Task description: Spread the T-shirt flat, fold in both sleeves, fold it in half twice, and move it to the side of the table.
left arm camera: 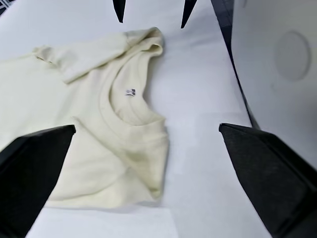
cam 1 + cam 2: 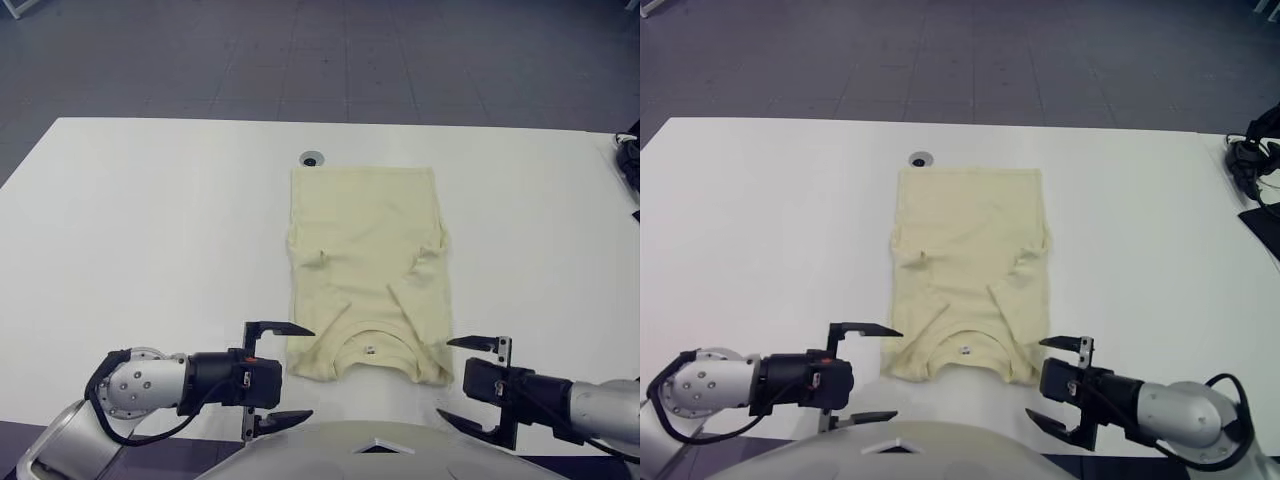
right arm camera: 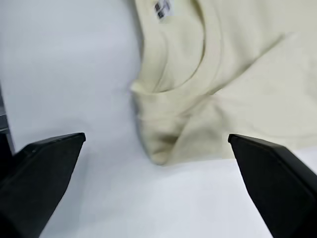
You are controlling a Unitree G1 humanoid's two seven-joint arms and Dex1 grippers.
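As you look down over the arms, the left gripper (image 2: 308, 372) sits just beside the near left corner of the T-shirt (image 2: 365, 260). Its two fingers are spread wide and hold nothing. The right gripper (image 2: 446, 378) mirrors it just beside the T-shirt's near right corner, equally wide apart and empty. Neither touches the cloth as far as you can tell.

The pale yellow T-shirt lies lengthwise on the white table (image 2: 150, 220), collar toward you with its small label (image 1: 130, 92) showing inside the neckline. Both sleeves are folded inward over the body, leaving a narrow rectangle with a few wrinkles at mid-length. The hem is at the T-shirt's far end.

Just beyond the T-shirt's far left corner there is a round grommet (image 2: 312, 158) in the tabletop. Well off to the T-shirt's right, dark cables (image 2: 630, 155) rest at the table's edge.
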